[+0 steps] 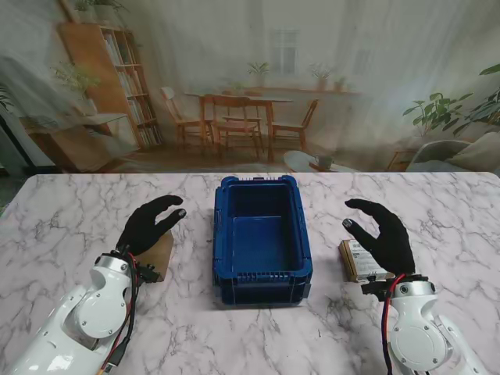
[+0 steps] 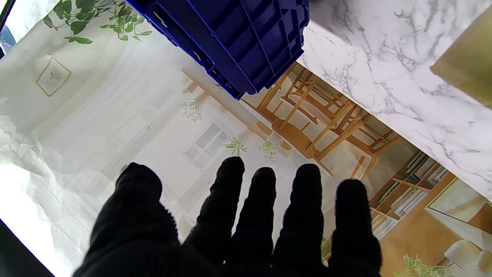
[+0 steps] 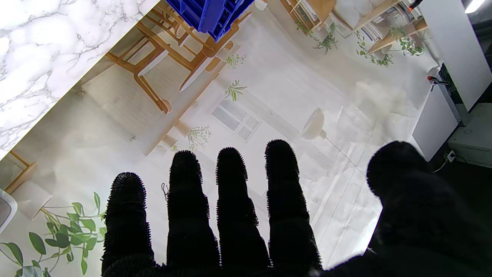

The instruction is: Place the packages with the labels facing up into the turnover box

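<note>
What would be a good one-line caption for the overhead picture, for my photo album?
Two black-gloved robot hands, left hand and right hand, hover open over packages on either side of an empty blue box.

turnover box [image 1: 262,241] mid-table, interior free | packages at both outer sides

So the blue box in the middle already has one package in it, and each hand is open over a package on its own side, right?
Not quite. The stand view shows the blue box empty, its floor bare. The rest holds: the left hand is open over a brown package on its side, and the right hand is open over a labelled package on its side.
</note>
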Motion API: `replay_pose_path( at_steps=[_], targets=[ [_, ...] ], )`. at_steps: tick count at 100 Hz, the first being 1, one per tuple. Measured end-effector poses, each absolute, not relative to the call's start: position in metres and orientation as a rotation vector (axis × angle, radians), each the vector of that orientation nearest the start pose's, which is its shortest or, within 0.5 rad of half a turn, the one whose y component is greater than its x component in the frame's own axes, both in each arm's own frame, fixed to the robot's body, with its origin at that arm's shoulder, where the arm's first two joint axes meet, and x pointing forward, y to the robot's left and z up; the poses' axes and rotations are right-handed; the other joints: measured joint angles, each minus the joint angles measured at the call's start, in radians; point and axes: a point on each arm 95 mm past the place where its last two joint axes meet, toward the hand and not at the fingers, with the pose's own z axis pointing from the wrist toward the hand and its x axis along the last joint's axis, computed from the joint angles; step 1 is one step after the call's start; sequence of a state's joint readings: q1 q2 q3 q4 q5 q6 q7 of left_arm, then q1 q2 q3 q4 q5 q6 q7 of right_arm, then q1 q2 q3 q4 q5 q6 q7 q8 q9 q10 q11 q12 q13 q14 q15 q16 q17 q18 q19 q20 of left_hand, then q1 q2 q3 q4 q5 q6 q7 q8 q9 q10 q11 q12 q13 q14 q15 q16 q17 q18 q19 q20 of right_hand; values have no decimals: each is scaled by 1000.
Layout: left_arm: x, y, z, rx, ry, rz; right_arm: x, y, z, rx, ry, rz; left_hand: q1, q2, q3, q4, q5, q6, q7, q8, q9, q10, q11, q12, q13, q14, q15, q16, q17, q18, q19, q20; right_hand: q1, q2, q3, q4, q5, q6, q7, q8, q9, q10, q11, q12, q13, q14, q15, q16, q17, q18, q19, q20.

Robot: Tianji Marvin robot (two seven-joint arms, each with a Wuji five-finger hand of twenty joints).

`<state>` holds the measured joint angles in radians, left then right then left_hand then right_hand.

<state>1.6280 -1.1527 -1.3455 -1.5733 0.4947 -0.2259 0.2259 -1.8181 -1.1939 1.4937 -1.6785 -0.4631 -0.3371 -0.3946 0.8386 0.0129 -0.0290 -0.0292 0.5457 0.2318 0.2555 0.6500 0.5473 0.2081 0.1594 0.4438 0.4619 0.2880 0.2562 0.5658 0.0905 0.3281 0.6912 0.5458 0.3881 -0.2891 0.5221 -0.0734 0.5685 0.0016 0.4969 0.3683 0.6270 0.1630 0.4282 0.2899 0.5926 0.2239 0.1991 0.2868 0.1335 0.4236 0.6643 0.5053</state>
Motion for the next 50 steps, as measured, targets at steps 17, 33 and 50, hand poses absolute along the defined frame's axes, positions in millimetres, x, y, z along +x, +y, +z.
replay_pose_path(
  at_steps=[17,33,50],
  targets=[
    [392,33,-308,-1486,933,-2001,340,-74,-301,1380,624,2045,0,0,0,0,0,0,0,0,0,0,0,0,0,0,0,0,0,0,0,0,0,0,0,0,-1,0,0,0,-100,1,5,-10,-61,-10,-7,0,-14,0,1,-4],
    [391,34,-308,-1487,923,-2003,335,-86,-299,1381,646,1972,0,0,0,0,0,0,0,0,0,0,0,0,0,0,0,0,0,0,0,0,0,0,-3,0,-2,-14,0,0,-165,1,5,-11,-75,-15,-26,-2,-27,0,2,-4],
    [385,35,-304,-1444,929,-2004,337,-100,-296,1364,710,1908,0,0,0,0,0,0,0,0,0,0,0,0,0,0,0,0,0,0,0,0,-26,-11,-23,0,-77,-65,-1,10,-236,-37,6,-20,-123,-38,-27,-5,-54,0,-2,-7]
  ],
)
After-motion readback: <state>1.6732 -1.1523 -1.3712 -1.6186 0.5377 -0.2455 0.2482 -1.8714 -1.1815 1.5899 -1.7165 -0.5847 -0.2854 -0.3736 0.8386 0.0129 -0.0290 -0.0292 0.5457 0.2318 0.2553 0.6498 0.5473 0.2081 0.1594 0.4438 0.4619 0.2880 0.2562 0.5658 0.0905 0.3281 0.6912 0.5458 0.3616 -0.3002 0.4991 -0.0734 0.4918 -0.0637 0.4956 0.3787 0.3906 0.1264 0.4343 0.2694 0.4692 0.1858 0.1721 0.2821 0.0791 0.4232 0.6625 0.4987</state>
